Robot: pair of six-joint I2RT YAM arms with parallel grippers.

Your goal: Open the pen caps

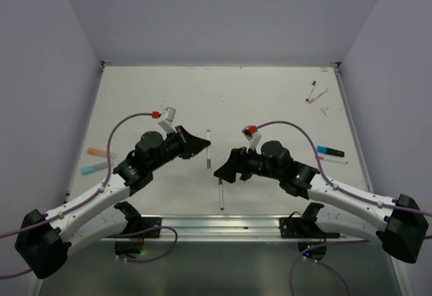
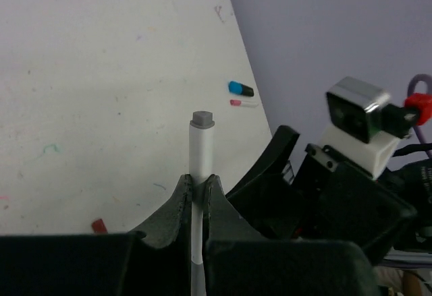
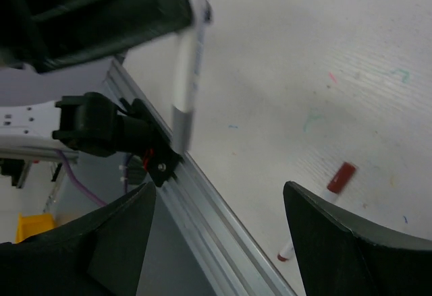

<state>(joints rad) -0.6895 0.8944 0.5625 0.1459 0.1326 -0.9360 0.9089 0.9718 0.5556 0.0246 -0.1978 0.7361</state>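
My left gripper [image 1: 202, 145] is shut on a thin white pen [image 1: 208, 142] and holds it off the table. In the left wrist view the jaws [image 2: 197, 183] pinch the barrel, and a short grey end [image 2: 202, 118] sticks out beyond them. My right gripper [image 1: 222, 172] is open and empty, just right of and below that pen. In the right wrist view its fingertips [image 3: 219, 189] stand wide apart below the pen's grey cap end [image 3: 181, 125]. A dark red cap [image 3: 341, 176] is on the white pen near the front rail; it also shows in the left wrist view [image 2: 99, 226].
A white pen [image 1: 221, 196] lies near the front rail [image 1: 223, 223]. Salmon [image 1: 101, 152] and pale blue [image 1: 94, 168] markers lie at the left. A black marker with a blue cap [image 1: 331, 152] and a pink-capped pen [image 1: 335, 162] lie at the right. More pens [image 1: 314, 92] lie at the far right.
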